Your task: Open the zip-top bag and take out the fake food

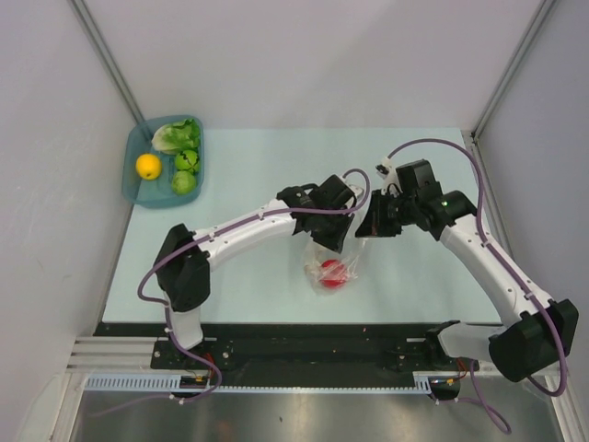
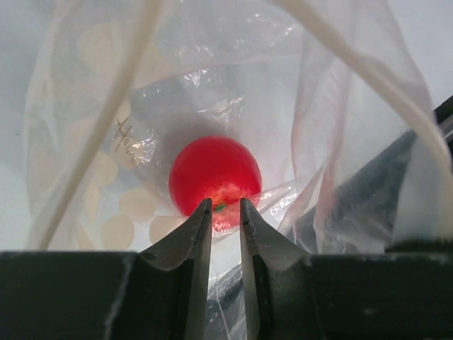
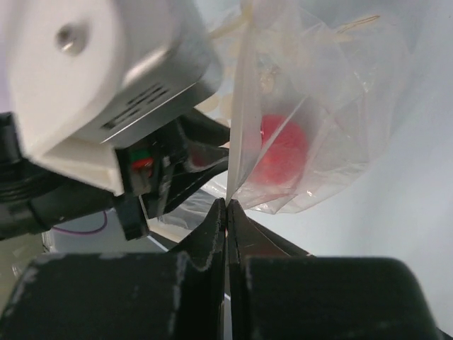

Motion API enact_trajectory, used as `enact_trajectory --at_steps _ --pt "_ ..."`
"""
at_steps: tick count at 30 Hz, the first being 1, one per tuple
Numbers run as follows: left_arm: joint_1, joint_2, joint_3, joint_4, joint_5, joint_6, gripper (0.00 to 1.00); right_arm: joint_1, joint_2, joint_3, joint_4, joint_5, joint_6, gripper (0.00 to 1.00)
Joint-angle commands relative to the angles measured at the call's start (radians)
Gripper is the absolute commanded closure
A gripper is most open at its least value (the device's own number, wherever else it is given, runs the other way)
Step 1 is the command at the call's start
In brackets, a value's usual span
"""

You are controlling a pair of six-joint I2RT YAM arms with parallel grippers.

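Note:
The clear zip-top bag (image 1: 342,250) with white dots hangs over the table's middle, its mouth held up. My right gripper (image 1: 365,230) (image 3: 227,205) is shut on the bag's edge (image 3: 237,142). My left gripper (image 1: 325,244) (image 2: 226,205) reaches down inside the bag (image 2: 106,106). Its narrow jaws are slightly open and point at the green stem of the round red fake food (image 2: 214,173) (image 1: 331,271) (image 3: 283,152), which lies at the bag's bottom. More fake food lies in the tray: a lettuce leaf (image 1: 177,136), a yellow fruit (image 1: 148,166) and green fruits (image 1: 184,171).
The teal tray (image 1: 129,189) sits at the table's far left corner. The left arm's wrist housing (image 3: 92,85) is close beside my right gripper. White walls stand round the table on three sides.

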Motion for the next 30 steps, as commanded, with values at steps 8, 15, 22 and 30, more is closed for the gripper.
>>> enact_trajectory --at_steps 8,15,22,30 --pt "-0.022 0.083 -0.007 0.022 0.052 -0.017 0.65 -0.003 -0.098 -0.046 -0.036 -0.020 0.024 1.00" --pt "-0.048 0.113 -0.015 -0.016 0.026 0.003 0.57 -0.005 -0.150 -0.110 -0.046 -0.023 0.028 1.00" --pt "-0.082 0.133 -0.018 -0.085 -0.002 0.024 0.43 -0.011 -0.173 -0.143 -0.052 -0.019 0.024 1.00" --pt "-0.090 0.086 -0.033 -0.125 -0.046 0.029 0.29 -0.012 -0.183 -0.175 -0.032 -0.010 0.021 1.00"
